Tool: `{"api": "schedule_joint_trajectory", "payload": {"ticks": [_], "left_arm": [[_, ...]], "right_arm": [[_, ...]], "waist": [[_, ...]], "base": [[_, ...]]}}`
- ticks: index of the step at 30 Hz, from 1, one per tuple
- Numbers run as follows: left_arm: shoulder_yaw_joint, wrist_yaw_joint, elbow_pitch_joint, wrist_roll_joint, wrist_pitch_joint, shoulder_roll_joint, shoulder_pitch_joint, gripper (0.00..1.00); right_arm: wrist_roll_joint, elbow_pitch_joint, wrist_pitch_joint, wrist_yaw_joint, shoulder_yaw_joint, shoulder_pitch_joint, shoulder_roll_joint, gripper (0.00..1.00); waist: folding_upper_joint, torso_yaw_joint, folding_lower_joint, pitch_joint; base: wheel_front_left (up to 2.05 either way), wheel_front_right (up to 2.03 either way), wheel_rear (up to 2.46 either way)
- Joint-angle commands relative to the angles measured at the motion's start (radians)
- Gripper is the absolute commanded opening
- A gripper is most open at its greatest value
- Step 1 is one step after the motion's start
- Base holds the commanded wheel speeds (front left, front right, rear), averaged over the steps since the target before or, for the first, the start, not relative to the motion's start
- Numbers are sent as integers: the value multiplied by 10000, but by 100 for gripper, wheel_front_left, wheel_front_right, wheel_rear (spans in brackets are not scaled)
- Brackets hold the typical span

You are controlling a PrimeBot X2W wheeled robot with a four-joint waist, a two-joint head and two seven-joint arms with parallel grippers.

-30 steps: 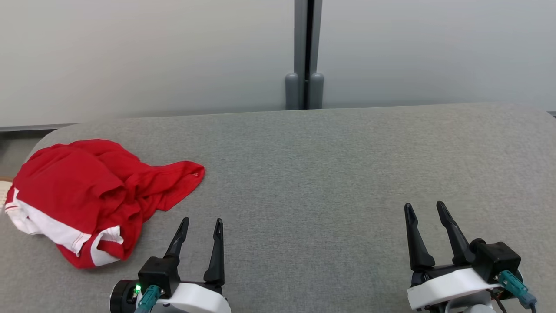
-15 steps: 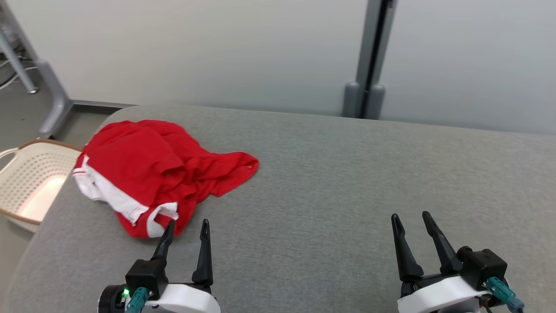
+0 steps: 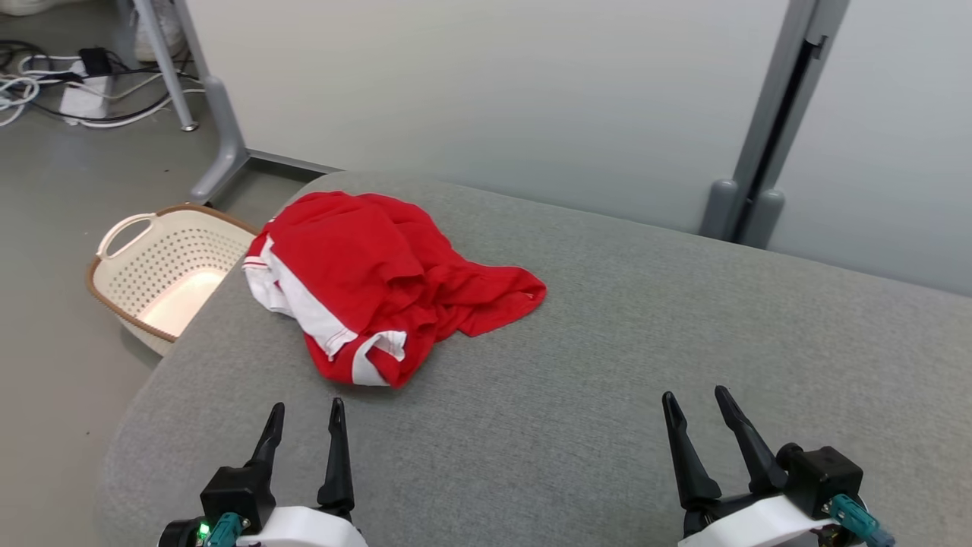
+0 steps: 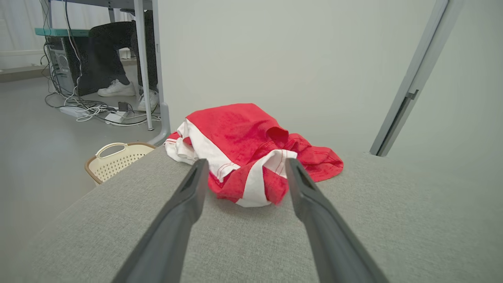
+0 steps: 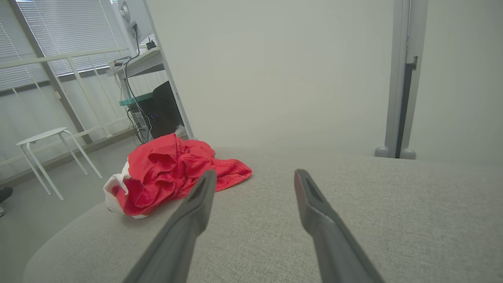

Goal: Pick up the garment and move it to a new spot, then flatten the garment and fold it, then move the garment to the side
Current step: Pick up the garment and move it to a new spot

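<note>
Here the left gripper (image 3: 307, 404) and the right gripper (image 3: 693, 392) stand side by side, well apart, over the near part of a grey padded surface (image 3: 607, 365), with their fingers pointing away from the robot. Each has its jaws spread wide and holds nothing; only bare grey cloth shows between the fingers. The garment (image 3: 380, 281) (red, with white bands along its hems) lies crumpled in a heap on the surface. It is ahead of the left gripper and a little to that gripper's right, apart from the fingertips. From the right gripper it lies ahead and well off to the left. In the left wrist view the heap sits just beyond the two fingertips, its near red-and-white fold showing in the gap between them, without contact. In the right wrist view the heap lies left of the left-hand finger, with one red flap spread toward the gap. The heap rests near the far left rounded corner of the surface. Beyond that corner, ahead and left of the left gripper, a cream perforated basket (image 3: 144, 266) with a brown rim stands on the floor (image 3: 45, 304), lower than the surface. A pale partition wall (image 3: 493, 91) rises behind the surface ahead of both grippers, and a grey post (image 3: 759, 152) stands ahead of the right gripper. Farther left, cables (image 3: 45, 83) trail on the floor. The left wrist view shows a person's dark-trousered legs and white shoes (image 4: 116, 88) under a desk, and the right wrist view shows a white stool (image 5: 43, 135).
</note>
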Motion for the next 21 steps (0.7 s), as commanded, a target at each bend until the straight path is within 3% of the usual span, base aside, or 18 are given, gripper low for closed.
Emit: {"api": "schedule_joint_trajectory", "payload": {"ticks": [1, 10, 21], "left_arm": [[-2, -46, 52, -27, -2, 35, 44, 100], [65, -47, 204, -199, -3, 38, 97, 100], [475, -34, 301, -710, -2, 36, -331, 100]], "right_arm": [[3, 10, -16, 29, 12, 91, -26, 100], [32, 4, -14, 29, 57, 53, -26, 100], [-153, -20, -14, 29, -42, -151, -27, 100]], "waist": [[0, 203, 0, -57], [0, 426, 0, -30], [0, 110, 0, 433]], "base": [[0, 0, 0], [0, 0, 0], [0, 0, 0]]}}
